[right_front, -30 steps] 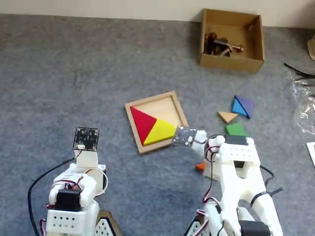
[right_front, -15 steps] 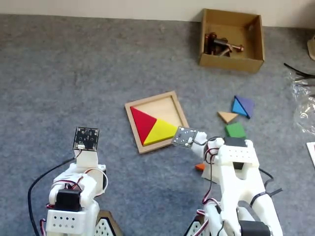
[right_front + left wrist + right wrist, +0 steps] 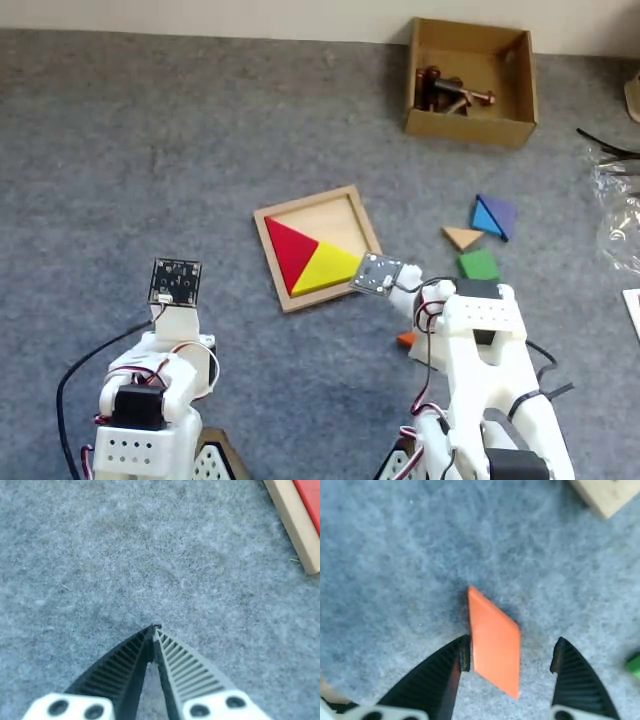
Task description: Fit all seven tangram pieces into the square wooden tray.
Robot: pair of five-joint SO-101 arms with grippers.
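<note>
well, the square wooden tray (image 3: 305, 199) lies turned at an angle in the middle of the grey felt table (image 3: 150, 130). 2 pieces sit inside it: a red triangle (image 3: 288, 252) and a yellow triangle (image 3: 327, 268), touching along one short edge and covering the half of the tray nearer the arms. the far half is bare wood.

the other 5 pieces lie on the felt to the right of the tray. an orange slanted piece (image 3: 494, 641) lies flat just below the tray's near right corner, and in the high view it peeks out beside the right arm (image 3: 480, 330). farther right are a green piece (image 3: 478, 265), a tan triangle (image 3: 462, 237), and a blue triangle (image 3: 486, 217) touching a purple piece (image 3: 503, 212).

the right gripper (image 3: 512, 647) is spread wide and straddles the orange piece; one finger (image 3: 462, 655) is against its edge and the other stands apart from it.

the left gripper (image 3: 154, 629) is closed with nothing in it, its tips meeting over bare felt, left of the tray and apart from it.

a cardboard box (image 3: 470, 125) with some wood and metal bits sits at the far side of the table.
</note>
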